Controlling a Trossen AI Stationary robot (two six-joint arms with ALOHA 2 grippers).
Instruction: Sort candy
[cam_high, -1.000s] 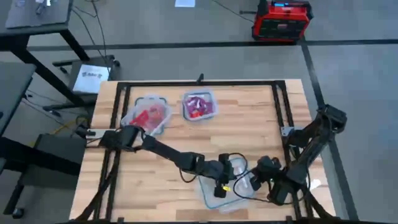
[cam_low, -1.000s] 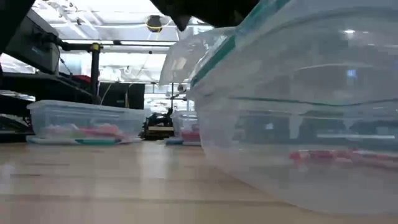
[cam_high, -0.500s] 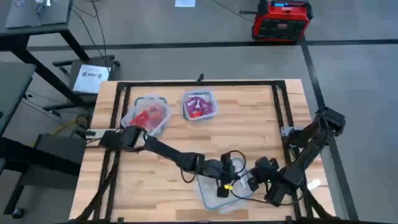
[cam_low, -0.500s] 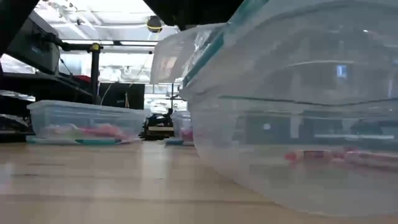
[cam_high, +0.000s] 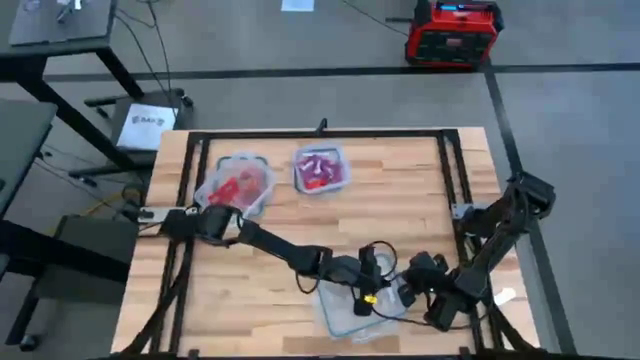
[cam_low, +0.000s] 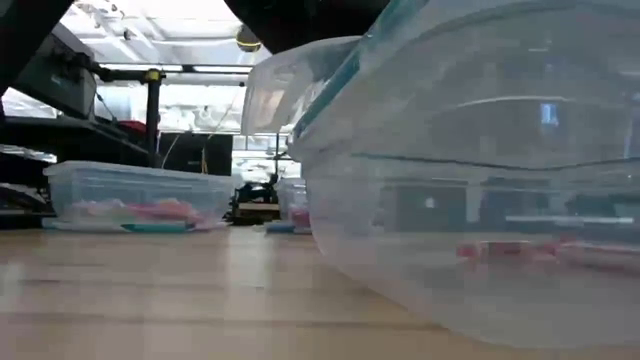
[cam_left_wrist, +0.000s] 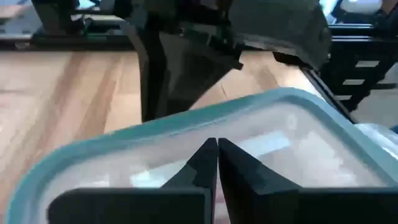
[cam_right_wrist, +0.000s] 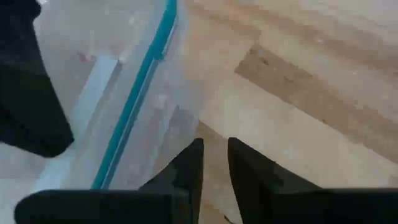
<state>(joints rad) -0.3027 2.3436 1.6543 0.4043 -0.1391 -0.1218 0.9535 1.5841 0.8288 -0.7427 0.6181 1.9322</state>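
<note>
A clear tub (cam_high: 345, 312) with a bluish rim stands near the table's front edge. Red and pink candy (cam_low: 520, 250) lies on its floor. My left gripper (cam_left_wrist: 216, 155) reaches over the rim from the left, shut, with its tips above the tub's inside and nothing seen between them. My right gripper (cam_right_wrist: 214, 163) comes slanting down at the tub's right side, its fingers a narrow gap apart at the tub's wall (cam_right_wrist: 177, 127). In the high view the two grippers (cam_high: 366, 290) (cam_high: 408, 292) stand close together over the tub. My left gripper: I cannot tell whether its shut tips touch the tub or the candy. My right gripper holds nothing beside the tub's thin wall (cam_right_wrist: 186, 140); only bare wood is seen between its fingers. It comes slanting down from the right.
At the far left stands a clear tub with red candy (cam_high: 240, 183). Beside it is a smaller tub with purple candy (cam_high: 320, 170). A black frame (cam_high: 320, 133) runs round the tabletop. Bare wood lies between the far tubs and the near tub.
In the low view the near tub's left wall has shifted a little toward the left. Both grippers keep the same finger gap.
</note>
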